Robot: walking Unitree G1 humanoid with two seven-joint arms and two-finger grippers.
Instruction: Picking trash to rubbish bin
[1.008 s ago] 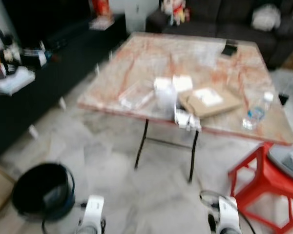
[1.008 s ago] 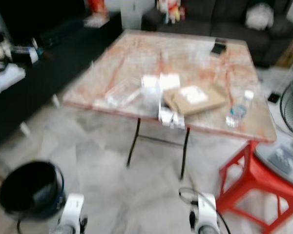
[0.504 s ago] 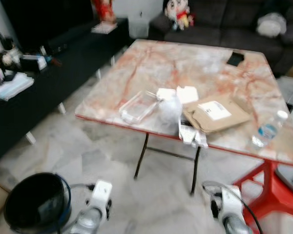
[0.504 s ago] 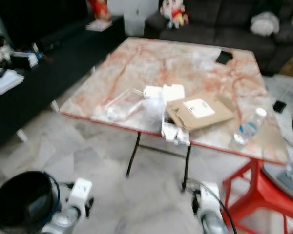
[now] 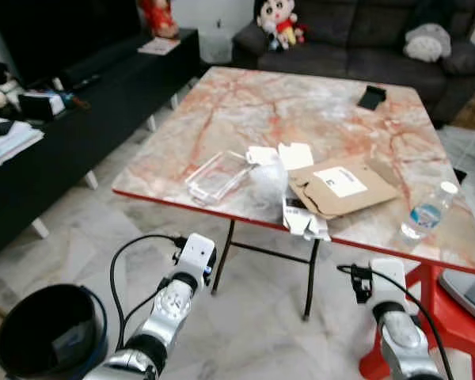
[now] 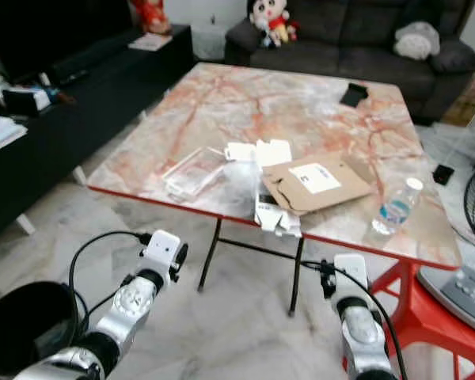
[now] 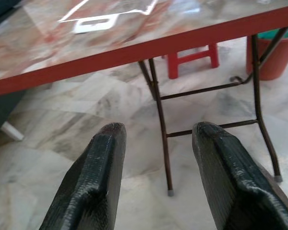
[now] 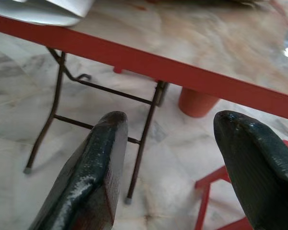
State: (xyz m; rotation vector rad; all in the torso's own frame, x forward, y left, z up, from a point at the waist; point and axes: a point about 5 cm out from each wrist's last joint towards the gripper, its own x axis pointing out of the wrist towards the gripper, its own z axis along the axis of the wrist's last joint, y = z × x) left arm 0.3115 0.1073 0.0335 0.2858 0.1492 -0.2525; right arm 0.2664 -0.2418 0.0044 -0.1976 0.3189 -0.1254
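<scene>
So the robot's standing in front of a folding table [image 5: 222, 103] with a marble-pattern top and red edge, and all the trash sits near the front edge of it: a clear plastic container [image 5: 218, 175], a crumpled clear plastic bag [image 5: 267, 179] just beside it, a couple of white paper scraps [image 5: 295, 154] behind that, a flat brown cardboard mailer [image 5: 342, 185] with a white label, and a small white box [image 5: 303, 221] hanging partly over the table edge. A water bottle [image 5: 427, 211] stands upright off toward the right front corner, and there's a small black object [image 5: 371, 97] way at the far side. The black rubbish bin [image 5: 43, 342] is on the marble floor at the robot's lower left, well apart from the table. Both arms are raised in front of the table, about level with the tabletop. The left gripper [image 7: 156, 158] has its fingers spread wide with nothing between them, pointed at the table legs and red edge. Same deal with the right gripper [image 8: 182, 158], fingers apart and empty, looking under the table. A red stool [image 6: 427, 317] sits by the right side, and a dark sofa [image 5: 364, 32] with a plush doll [image 5: 273, 17] is behind the table.
</scene>
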